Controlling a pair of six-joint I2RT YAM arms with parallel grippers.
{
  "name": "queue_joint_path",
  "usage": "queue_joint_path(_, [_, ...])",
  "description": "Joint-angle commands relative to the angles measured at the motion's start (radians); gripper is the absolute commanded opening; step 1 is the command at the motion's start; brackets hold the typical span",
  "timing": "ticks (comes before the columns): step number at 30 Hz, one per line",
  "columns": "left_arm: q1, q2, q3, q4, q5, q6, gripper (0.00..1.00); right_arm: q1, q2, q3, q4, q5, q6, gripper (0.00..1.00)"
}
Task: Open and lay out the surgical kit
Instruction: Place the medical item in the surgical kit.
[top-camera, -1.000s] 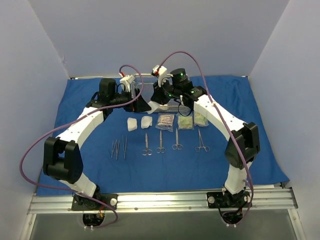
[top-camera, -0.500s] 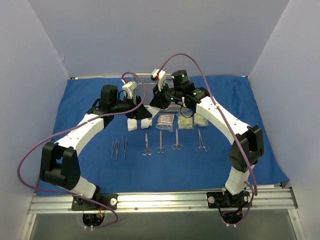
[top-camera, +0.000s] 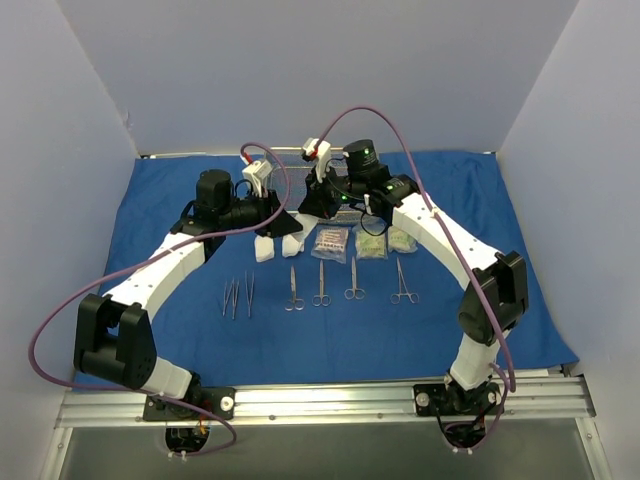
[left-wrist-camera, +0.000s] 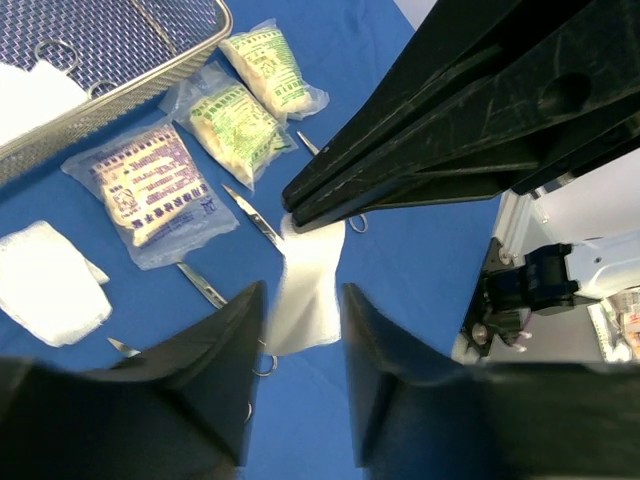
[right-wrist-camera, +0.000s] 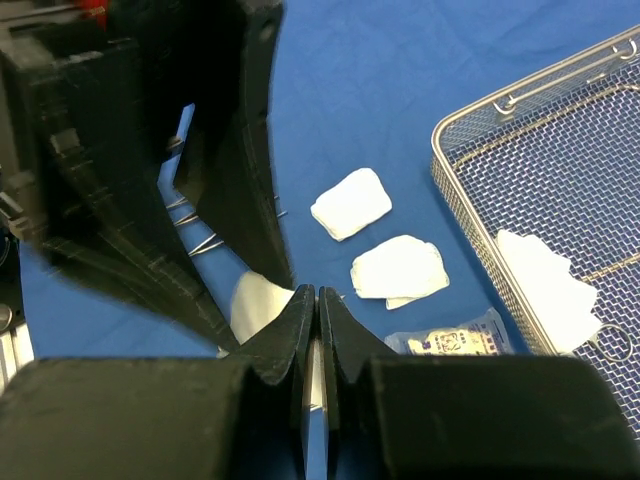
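A white gauze pad (left-wrist-camera: 310, 290) hangs in the air above the blue cloth (top-camera: 350, 340), and my right gripper (right-wrist-camera: 317, 296) is shut on its top edge. My left gripper (left-wrist-camera: 300, 305) stands open around the pad's lower part, one finger on each side and a narrow gap showing. In the top view both grippers meet over the row of laid-out things, the left gripper (top-camera: 283, 222) beside the right gripper (top-camera: 308, 205). The wire-mesh tray (right-wrist-camera: 560, 170) lies just behind and holds another white pad (right-wrist-camera: 545, 285).
Two gauze pads (top-camera: 263, 249) (top-camera: 292, 244) and three clear packets (top-camera: 330, 241) (top-camera: 370, 244) (top-camera: 402, 238) lie in a row. Nearer me are tweezers (top-camera: 232, 297), scissors (top-camera: 293, 290) (top-camera: 321, 285) (top-camera: 354, 280) and forceps (top-camera: 403, 283). Grey walls close in three sides.
My left gripper stayed beside the right gripper and its jaws narrowed around the hanging gauze pad. The right gripper stayed shut on the pad.
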Motion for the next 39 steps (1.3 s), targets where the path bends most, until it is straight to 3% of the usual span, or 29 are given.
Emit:
queue_joint_path(1, [-0.005, -0.024, 0.003, 0.057, 0.024, 0.001, 0.42, 0.009, -0.072, 0.014, 0.009, -0.019, 0.007, 0.0])
queue_joint_path(4, [-0.005, -0.039, -0.005, 0.059, -0.004, -0.009, 0.26, 0.006, -0.072, 0.014, 0.003, 0.012, 0.01, 0.0])
queue_joint_path(5, [-0.003, -0.045, -0.008, 0.051, -0.016, -0.019, 0.12, 0.008, -0.07, 0.016, 0.003, 0.047, 0.016, 0.0])
queue_joint_path(6, [0.0, -0.047, -0.008, 0.045, -0.04, -0.02, 0.06, 0.006, -0.07, 0.016, 0.002, 0.064, 0.022, 0.03])
queue_joint_path(7, [0.005, -0.048, -0.01, 0.042, -0.053, -0.02, 0.03, 0.003, -0.067, 0.019, 0.003, 0.076, 0.031, 0.12])
queue_joint_path(8, [0.006, -0.05, -0.01, 0.036, -0.07, -0.02, 0.02, 0.003, -0.063, 0.028, 0.006, 0.107, 0.049, 0.29])
queue_joint_path(11, [0.034, -0.054, -0.019, -0.027, -0.128, -0.022, 0.02, -0.009, -0.047, 0.049, 0.011, 0.168, 0.068, 0.37])
queue_joint_path(13, [0.061, -0.059, -0.054, -0.014, -0.146, -0.043, 0.02, -0.024, -0.037, 0.06, 0.028, 0.179, 0.1, 0.38])
queue_joint_path(20, [0.242, -0.041, -0.161, 0.023, -0.157, -0.054, 0.02, -0.133, 0.036, 0.082, 0.083, 0.174, 0.208, 0.53])
queue_joint_path(27, [0.42, 0.148, -0.162, -0.013, -0.021, -0.016, 0.02, -0.145, 0.075, 0.129, 0.035, 0.245, 0.174, 0.55])
queue_joint_path(39, [0.459, 0.341, -0.097, -0.053, 0.033, -0.011, 0.02, -0.153, 0.115, 0.16, -0.003, 0.27, 0.137, 0.56])
